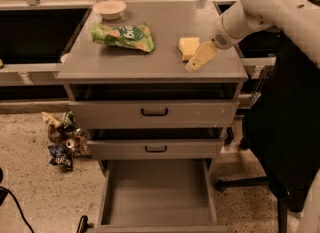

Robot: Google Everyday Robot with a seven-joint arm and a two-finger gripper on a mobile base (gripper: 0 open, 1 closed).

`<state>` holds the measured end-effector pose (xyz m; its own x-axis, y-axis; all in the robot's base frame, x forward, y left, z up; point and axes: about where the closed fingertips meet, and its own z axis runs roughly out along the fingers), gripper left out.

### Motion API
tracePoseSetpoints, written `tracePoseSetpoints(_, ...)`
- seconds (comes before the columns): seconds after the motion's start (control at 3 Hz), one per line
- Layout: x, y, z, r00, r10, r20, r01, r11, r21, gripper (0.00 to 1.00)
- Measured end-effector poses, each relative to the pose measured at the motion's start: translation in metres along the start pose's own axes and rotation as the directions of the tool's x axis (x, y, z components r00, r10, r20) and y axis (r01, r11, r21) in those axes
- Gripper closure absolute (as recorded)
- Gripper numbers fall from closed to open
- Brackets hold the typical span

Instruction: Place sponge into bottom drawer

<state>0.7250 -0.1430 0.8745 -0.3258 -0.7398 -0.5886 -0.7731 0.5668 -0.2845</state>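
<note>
My arm (265,7) comes in from the upper right, the white forearm slanting down and to the left across the right rear corner of the grey cabinet (150,64). At the wrist it narrows, and my gripper (193,67) carries on along the same slant, its tip low over the cabinet top, near the right front part of that surface. Whether the gripper is released or clenched I cannot tell; from here it reads as one pale yellow wedge. The sponge (187,47) lies flat on the cabinet top, right of the middle, just beside my gripper on its left and slightly behind its tip. My gripper crosses the sponge's lower right corner, and I cannot tell if the two touch. The sponge looks nearly square, its sides roughly in line with the cabinet's edges, so I cannot make out its long axis. Well apart from it on the left lies the green snack bag (122,36), its length running left to right, with a small pale bowl (109,9) behind it. Below the two upper drawers (155,112) with black handles, the bottom drawer (157,192) stands pulled out towards the front.
</note>
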Motion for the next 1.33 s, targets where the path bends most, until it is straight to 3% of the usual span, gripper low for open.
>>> tracePoseSetpoints(0.33,0.0,0.0,0.0,1.0,0.0,0.0,0.0,1.0,0.0,0.0)
tracePoseSetpoints(0.67,-0.002,-0.004,0.011,0.998,0.037,0.045,-0.037,0.9993,-0.003,0.0)
tracePoseSetpoints(1.33,-0.009,-0.028,0.046,0.979,0.167,0.113,-0.169,0.9856,0.009,0.0)
